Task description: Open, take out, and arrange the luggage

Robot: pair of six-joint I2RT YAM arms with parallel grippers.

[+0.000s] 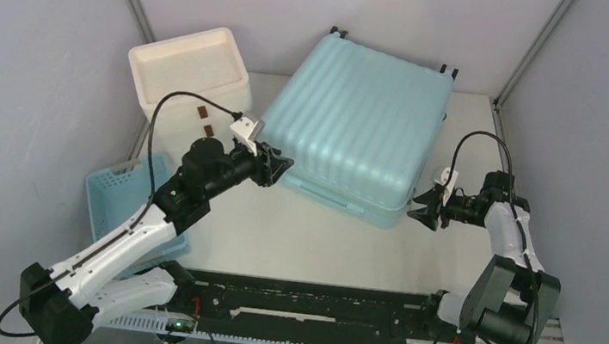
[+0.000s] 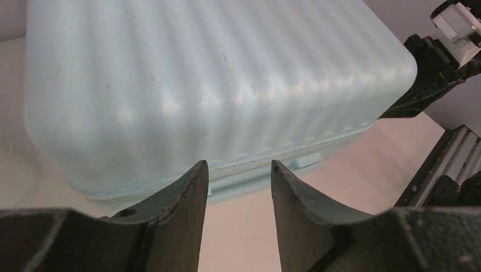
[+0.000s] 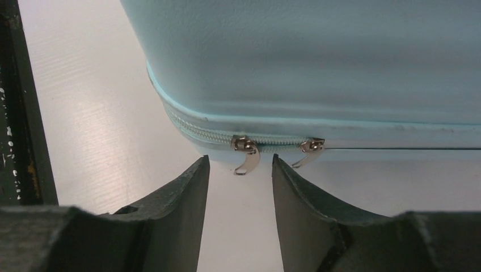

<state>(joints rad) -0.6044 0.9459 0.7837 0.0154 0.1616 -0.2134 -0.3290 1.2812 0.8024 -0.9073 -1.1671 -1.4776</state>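
The luggage (image 1: pixel 358 126), a large light-blue ribbed suitcase, lies flat and closed at the back middle of the table, wheels at its far edge. My left gripper (image 1: pixel 282 168) stands open at the case's near-left corner, its fingertips just short of the seam of the luggage (image 2: pixel 204 85), with nothing between them. My right gripper (image 1: pixel 419 211) is open at the near-right corner. In the right wrist view two silver zipper pulls (image 3: pixel 246 153) hang from the closed zip of the luggage (image 3: pixel 317 62), one of them just ahead of the gap between my fingers.
A white drawer unit (image 1: pixel 190 81) with brown handles stands at the back left. A small blue lattice basket (image 1: pixel 121 194) sits on the left, under my left arm. A black rail (image 1: pixel 303 306) runs along the near edge. Grey walls close in both sides.
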